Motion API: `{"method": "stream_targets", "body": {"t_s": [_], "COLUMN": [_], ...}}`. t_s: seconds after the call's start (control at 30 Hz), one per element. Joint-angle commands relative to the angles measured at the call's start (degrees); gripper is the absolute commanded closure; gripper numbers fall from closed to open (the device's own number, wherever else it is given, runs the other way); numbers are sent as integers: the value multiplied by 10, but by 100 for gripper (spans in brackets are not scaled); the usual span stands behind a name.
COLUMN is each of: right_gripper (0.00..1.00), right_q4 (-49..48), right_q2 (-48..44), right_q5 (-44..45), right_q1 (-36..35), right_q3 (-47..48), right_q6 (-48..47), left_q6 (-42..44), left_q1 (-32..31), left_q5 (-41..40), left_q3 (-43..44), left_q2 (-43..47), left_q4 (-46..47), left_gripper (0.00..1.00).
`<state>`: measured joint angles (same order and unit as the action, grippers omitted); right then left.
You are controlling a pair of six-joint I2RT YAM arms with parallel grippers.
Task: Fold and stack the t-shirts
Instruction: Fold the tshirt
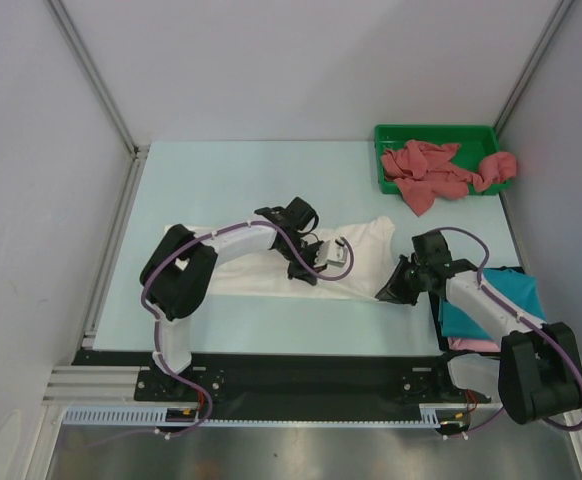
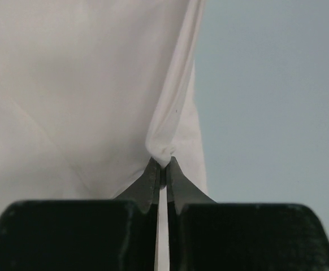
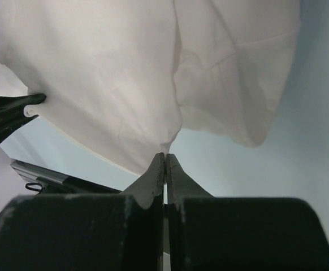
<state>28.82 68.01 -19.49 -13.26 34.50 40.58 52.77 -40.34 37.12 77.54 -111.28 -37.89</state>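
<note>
A white t-shirt [image 1: 356, 252] lies spread across the middle of the table. My left gripper [image 1: 301, 272] is shut on a pinch of its fabric, which shows in the left wrist view [image 2: 163, 151]. My right gripper [image 1: 389, 290] is shut on the shirt's right edge [image 3: 167, 141], lifting it a little. Dusty red t-shirts [image 1: 436, 172] lie crumpled in the green tray. A folded teal t-shirt [image 1: 501, 300] lies over a pink one [image 1: 476, 344] at the right, under my right arm.
The green tray [image 1: 391, 135] stands at the back right corner. Grey walls enclose the table on the left, back and right. A black rail runs along the near edge by the arm bases.
</note>
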Motion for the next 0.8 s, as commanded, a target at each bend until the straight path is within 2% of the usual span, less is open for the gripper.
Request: {"method": "stream_targets", "body": {"t_s": [0.0,0.13,0.17,0.2,0.23,0.27,0.3,0.33,0.37,0.5,0.57,0.6,0.63,0.67,0.7,0.77], "right_gripper": [100,100,97,91,71,63,46,44,43,41,48,53,67,72,74,71], "right_q4": [-5,-22,-19,-18,-13,0,18,19,34,48,27,17,-6,-14,-22,-41], "right_q2": [1,14,19,20,21,20,13,5,-4,-34,-17,-3,31,50,70,137], "right_q5": [26,33,35,35,35,36,44,44,55,87,89,89,89,95,94,89], "right_q1": [-3,-3,-5,-5,-5,-5,-5,-5,-5,5,19,39,50,60,74,82], "right_q3": [-2,7,8,8,9,11,21,29,38,93,126,137,158,170,183,229], "right_q6": [6,10,9,8,6,4,-2,-6,-8,-32,-64,-76,-106,-117,-128,-167], "left_q6": [28,27,30,34,37,42,46,49,52,45,-32,-65,-131,-162,-186,-233], "left_q1": [5,5,5,5,5,5,6,7,9,26,51,60,85,97,112,167], "left_q5": [2,-5,-4,-3,-2,-2,2,7,15,54,36,16,-51,-87,-126,-207], "left_q3": [-10,2,9,15,20,31,38,47,70,123,130,126,115,85,68,15], "left_q2": [23,15,12,10,8,8,9,10,11,16,28,34,44,71,84,123], "left_q4": [-2,0,-6,-25,-35,-45,-73,-89,-109,-185,-160,-117,-87,-57,-6,35], "left_gripper": [95,85,75,67,60,56,51,42,39,37,38,39,40,40,40,37]}}
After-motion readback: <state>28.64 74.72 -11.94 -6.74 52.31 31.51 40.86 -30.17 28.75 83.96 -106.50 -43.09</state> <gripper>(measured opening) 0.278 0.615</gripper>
